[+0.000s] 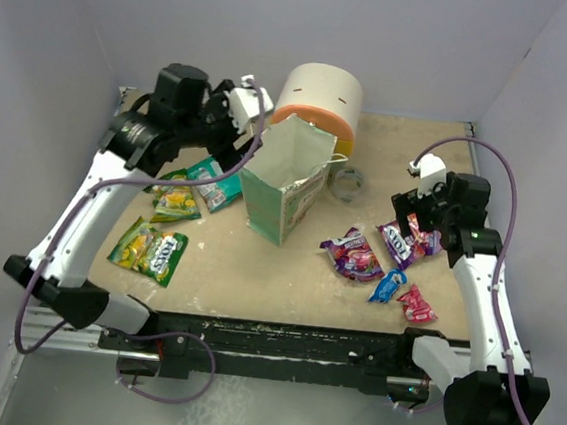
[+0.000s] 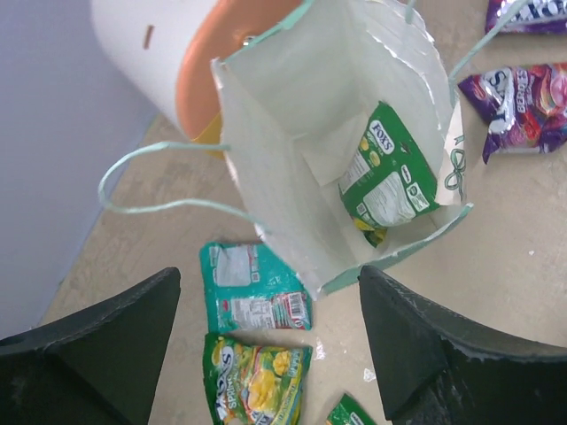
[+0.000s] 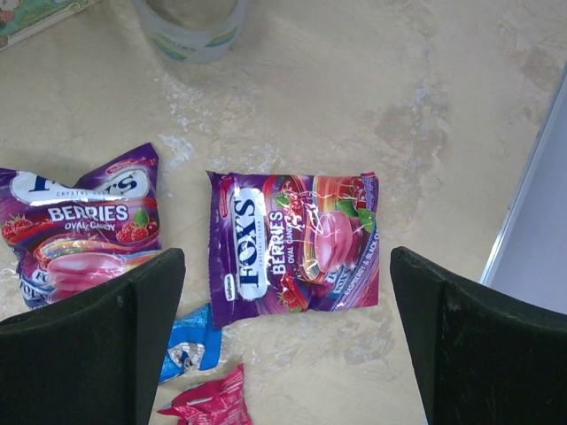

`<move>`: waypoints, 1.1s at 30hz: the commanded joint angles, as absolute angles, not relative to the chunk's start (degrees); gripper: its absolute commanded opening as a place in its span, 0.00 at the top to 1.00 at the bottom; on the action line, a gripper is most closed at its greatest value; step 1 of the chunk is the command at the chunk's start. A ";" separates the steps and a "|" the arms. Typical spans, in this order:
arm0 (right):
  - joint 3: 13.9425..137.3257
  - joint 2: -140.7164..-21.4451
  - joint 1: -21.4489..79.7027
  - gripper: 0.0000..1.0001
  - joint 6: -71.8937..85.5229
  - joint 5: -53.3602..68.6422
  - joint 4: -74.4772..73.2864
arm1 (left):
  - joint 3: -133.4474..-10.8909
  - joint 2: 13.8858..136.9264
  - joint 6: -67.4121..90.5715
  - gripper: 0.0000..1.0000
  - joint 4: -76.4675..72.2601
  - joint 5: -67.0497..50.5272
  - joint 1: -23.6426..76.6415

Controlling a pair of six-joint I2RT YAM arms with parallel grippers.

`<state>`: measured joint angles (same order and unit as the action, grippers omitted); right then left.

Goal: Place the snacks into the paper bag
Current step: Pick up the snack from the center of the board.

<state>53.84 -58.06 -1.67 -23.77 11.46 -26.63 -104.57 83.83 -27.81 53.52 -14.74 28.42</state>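
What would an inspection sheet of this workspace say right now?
Surface: tan tabletop, scuffed white in spots.
Job's things: mint-green paper bag upright, open, one green plastic packet inside; other shiny packets flat on both sides.
Clutter: round cream-and-orange drawer unit behind bag; clear plastic ring beside bag.
Grippers: left fingers open above bag; right fingers open above purple plastic packet.
Cables: purple cables loop off both arms.
Surroundings: plain pale walls.

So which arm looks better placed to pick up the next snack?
The right, I'd say. The right pincer hangs open directly over a purple packet, one finger to each side. The left pincer is open and empty above the paper bag, where a green packet already lies.
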 commanded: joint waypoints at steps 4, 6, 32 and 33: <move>53.43 -57.52 -1.85 0.01 -22.58 12.19 -23.56 | -98.80 73.33 -17.45 0.13 46.76 -17.75 17.98; 53.59 -57.69 -1.85 0.01 -22.71 12.14 -23.50 | -97.04 71.43 -15.47 0.13 46.64 -20.29 14.44; 68.83 -89.21 -15.91 0.18 -33.94 15.46 -35.28 | -79.48 61.17 -14.81 0.07 40.20 -30.35 4.32; 69.85 -90.77 -16.42 0.19 -34.37 16.39 -36.02 | -79.14 61.06 -14.79 0.07 40.12 -30.74 4.26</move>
<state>64.99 -87.29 -14.46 -30.55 9.67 -31.35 -80.25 62.48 -14.31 43.53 -28.14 4.86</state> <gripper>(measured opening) 0.825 0.926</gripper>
